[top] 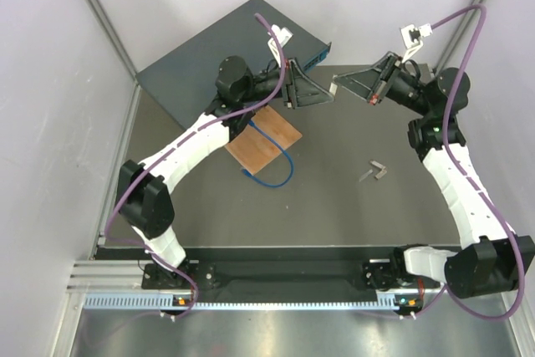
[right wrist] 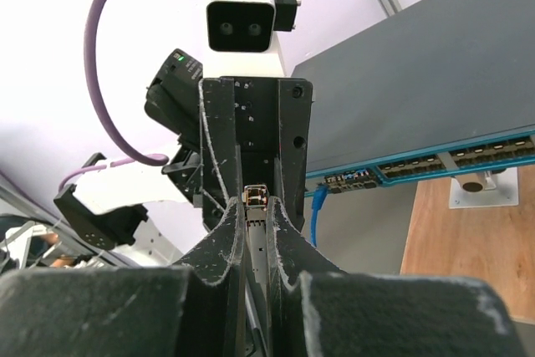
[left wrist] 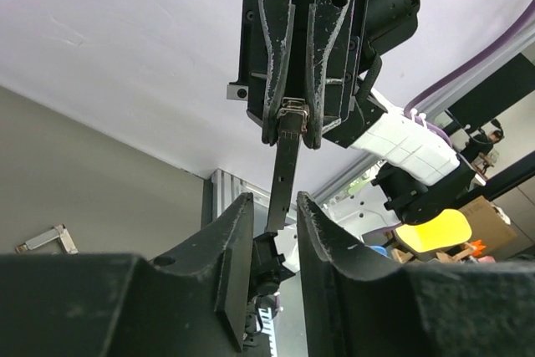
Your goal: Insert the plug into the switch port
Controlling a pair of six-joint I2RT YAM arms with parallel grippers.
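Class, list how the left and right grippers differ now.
The right gripper is shut on the plug; the left gripper is open, fingers flanking the plug. The left gripper reaches in from the switch side, the right gripper from the other. Both point at each other.

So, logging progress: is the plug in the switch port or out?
Out. The right gripper holds the plug in mid-air, facing the left gripper, apart from the switch.

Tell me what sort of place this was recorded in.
Most likely a robotics lab test cell: plain white panels in metal framing enclose a dark table, two arms are bolted to a rail at its near edge, and a network switch lies on it.
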